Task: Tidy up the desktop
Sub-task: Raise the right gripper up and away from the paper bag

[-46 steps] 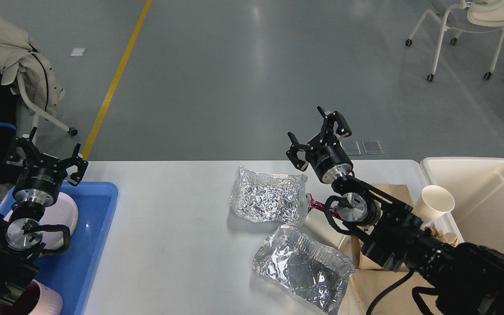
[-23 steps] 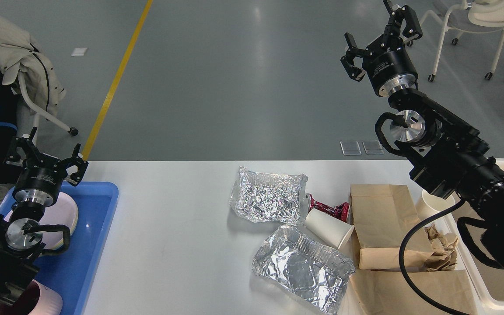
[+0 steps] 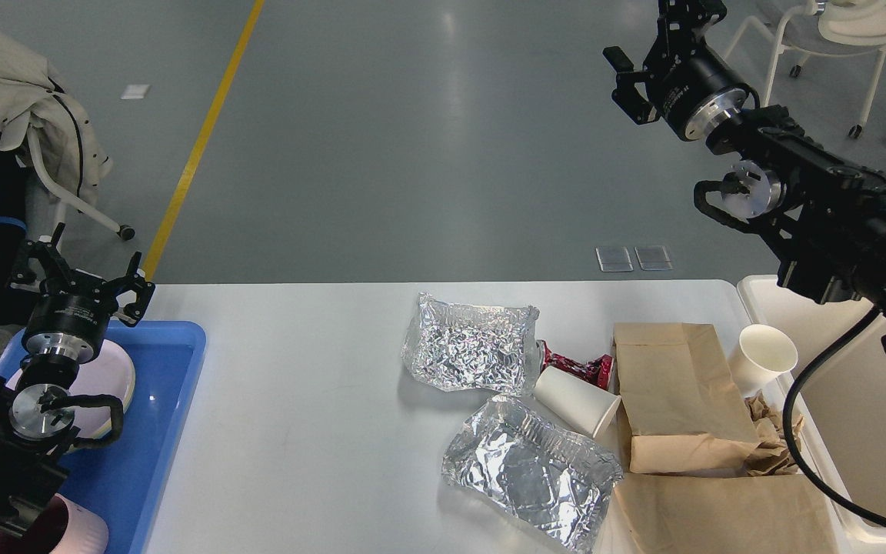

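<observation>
The white desktop (image 3: 320, 400) holds two crumpled foil sheets (image 3: 470, 346) (image 3: 531, 469), a white paper cup on its side (image 3: 575, 400), a red wrapper (image 3: 577, 368) and brown paper bags (image 3: 674, 392). My left gripper (image 3: 81, 265) is open and empty, above the far end of the blue tray (image 3: 158, 431). My right gripper (image 3: 654, 31) is open and empty, raised high over the floor beyond the table's far right corner, with one finger cut off by the top edge.
A cream-white bin (image 3: 858, 400) stands at the table's right end, with a tilted paper cup (image 3: 766, 358) and crumpled brown paper (image 3: 774, 431) at its rim. The tray holds a pink plate (image 3: 108, 377) and a pink cup (image 3: 74, 531). Chairs stand on the floor behind.
My right arm has lifted from just above the foil and cup, up and to the right, away from the table. The left arm and the things on the table have not moved.
</observation>
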